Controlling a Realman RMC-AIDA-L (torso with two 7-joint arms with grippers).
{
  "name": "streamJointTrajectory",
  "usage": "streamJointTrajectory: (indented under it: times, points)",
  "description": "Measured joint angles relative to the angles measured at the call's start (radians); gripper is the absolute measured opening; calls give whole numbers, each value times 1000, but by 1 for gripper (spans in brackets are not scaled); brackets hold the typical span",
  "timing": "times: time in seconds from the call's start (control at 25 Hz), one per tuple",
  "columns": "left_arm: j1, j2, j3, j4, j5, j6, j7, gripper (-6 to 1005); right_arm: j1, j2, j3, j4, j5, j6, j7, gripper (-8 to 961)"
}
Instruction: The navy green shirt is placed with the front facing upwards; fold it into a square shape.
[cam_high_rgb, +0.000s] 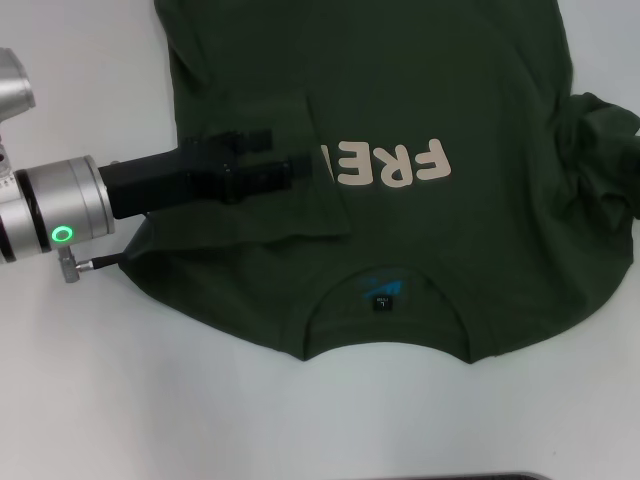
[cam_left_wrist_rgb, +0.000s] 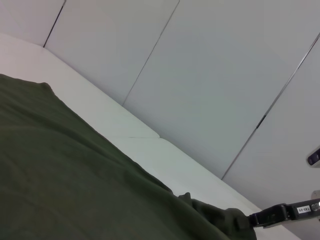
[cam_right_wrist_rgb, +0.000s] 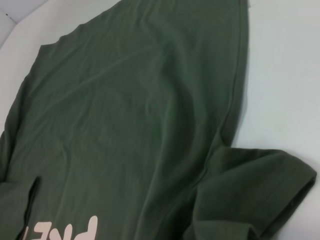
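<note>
The navy green shirt (cam_high_rgb: 450, 250) lies front up on the white table, its collar and black neck label (cam_high_rgb: 384, 301) toward me. Its left side is folded inward over the chest, covering part of the cream lettering (cam_high_rgb: 395, 163). My left gripper (cam_high_rgb: 305, 166) reaches in from the left, well above that folded flap, with its tip at the flap's edge. The right sleeve (cam_high_rgb: 605, 130) lies bunched; it also shows in the right wrist view as sleeve (cam_right_wrist_rgb: 250, 200). In the left wrist view a black part of the right gripper (cam_left_wrist_rgb: 280, 215) shows beside the far sleeve.
Bare white table (cam_high_rgb: 120, 400) surrounds the shirt on the left and along the near edge. A dark strip (cam_high_rgb: 450, 477) runs along the near table edge. Grey wall panels (cam_left_wrist_rgb: 210, 75) stand behind the table.
</note>
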Motion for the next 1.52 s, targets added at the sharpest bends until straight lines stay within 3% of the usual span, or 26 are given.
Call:
streamJointTrajectory:
  times: [0.16, 0.48, 0.64, 1.52]
  points:
    - [0, 0, 0, 0, 0, -1, 0, 875, 0, 0, 1, 0, 1, 9, 0, 58]
    - [-2, 0, -2, 1, 0, -1, 0, 875, -4, 1, 13, 0, 58, 0, -2, 14]
    - [-2, 0, -2, 2, 0, -8, 0, 875, 7, 7, 8, 0, 98, -28, -9, 19]
    - [7, 2, -5, 3, 0, -29, 2, 875, 158, 83, -40, 12, 105, -2, -9, 47]
